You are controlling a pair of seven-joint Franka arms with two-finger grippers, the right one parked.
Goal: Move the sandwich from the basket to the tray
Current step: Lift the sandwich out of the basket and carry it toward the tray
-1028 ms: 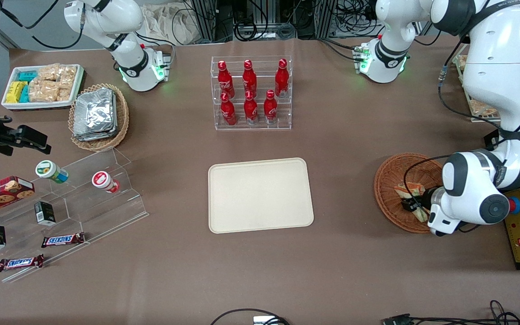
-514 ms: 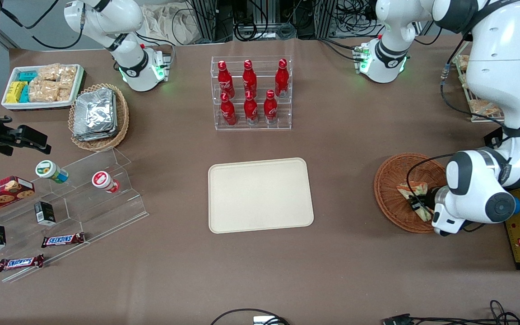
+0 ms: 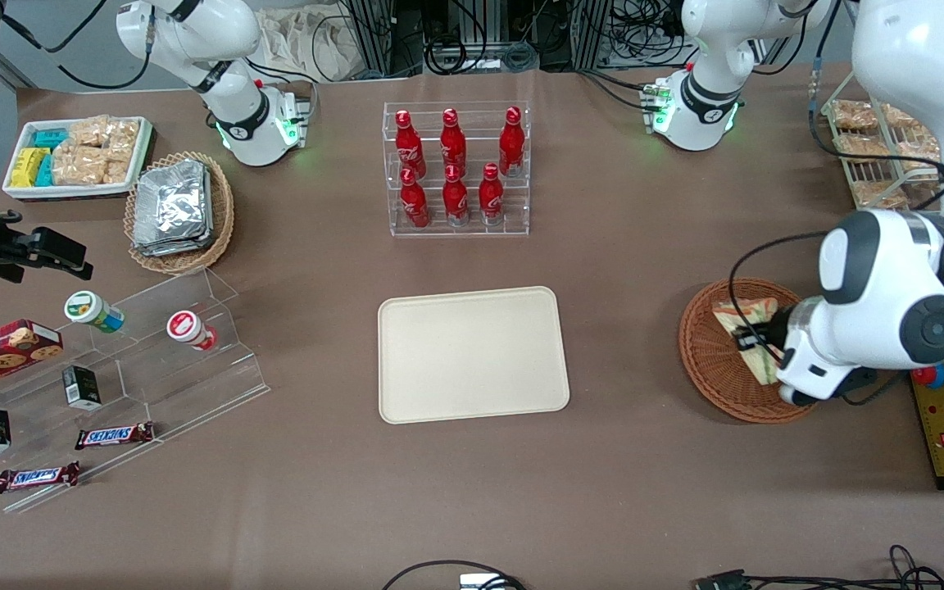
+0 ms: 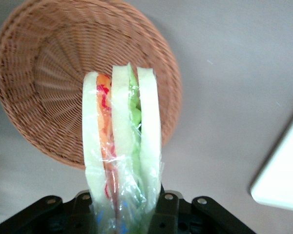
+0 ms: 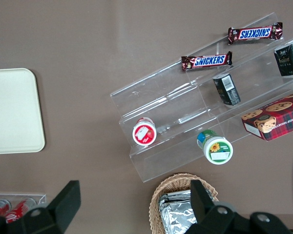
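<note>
My left gripper (image 3: pixel 755 348) is shut on the sandwich (image 3: pixel 749 324), a plastic-wrapped wedge of pale bread with orange-red and green filling, and holds it in the air above the reddish-brown woven basket (image 3: pixel 714 360). In the left wrist view the sandwich (image 4: pixel 122 146) stands on edge between the two black fingers (image 4: pixel 167 209), with the basket (image 4: pixel 49 87) empty below it. The cream tray (image 3: pixel 472 352) lies bare at the table's middle, some way from the basket toward the parked arm's end; a corner of the tray (image 4: pixel 283 180) shows in the left wrist view.
A clear rack of red bottles (image 3: pixel 456 168) stands farther from the front camera than the tray. A wire rack of snack packets (image 3: pixel 878 156) sits by the working arm. A foil-packet basket (image 3: pixel 179 211), white snack tray (image 3: pixel 79 156) and acrylic steps with snacks (image 3: pixel 128 360) lie toward the parked arm's end.
The gripper has risen with the sandwich in it, lifting it out of the basket. The arm's wrist has come up with it.
</note>
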